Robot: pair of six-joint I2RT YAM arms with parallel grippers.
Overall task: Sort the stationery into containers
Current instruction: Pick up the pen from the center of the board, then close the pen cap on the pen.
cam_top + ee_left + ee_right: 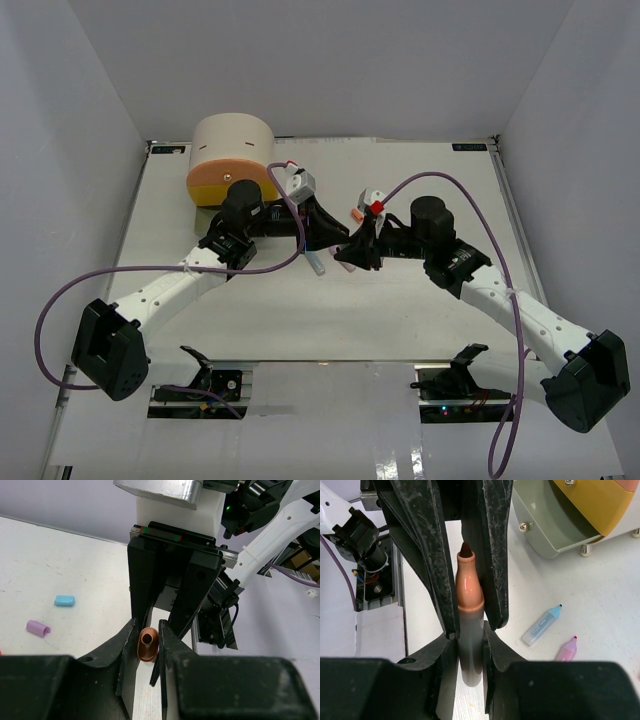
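Observation:
My two grippers meet tip to tip over the middle of the table. My right gripper [354,250] [469,632] is shut on an orange marker [470,595], its bare brown tip pointing at the left gripper's fingers [422,545]. My left gripper [334,243] [148,632] is shut on the tip end of the same marker. The beige cabinet [232,148] stands at the back left. Its grey-green bottom drawer [555,530] is pulled open, with the yellow drawer [600,500] above it. A blue marker [541,625] and a pink marker [566,650] lie uncapped on the table.
A blue cap [64,600] and a purple cap [38,628] lie loose on the white table to the right of my left gripper. The blue marker [316,265] lies just below the joined grippers. White walls enclose the table on three sides.

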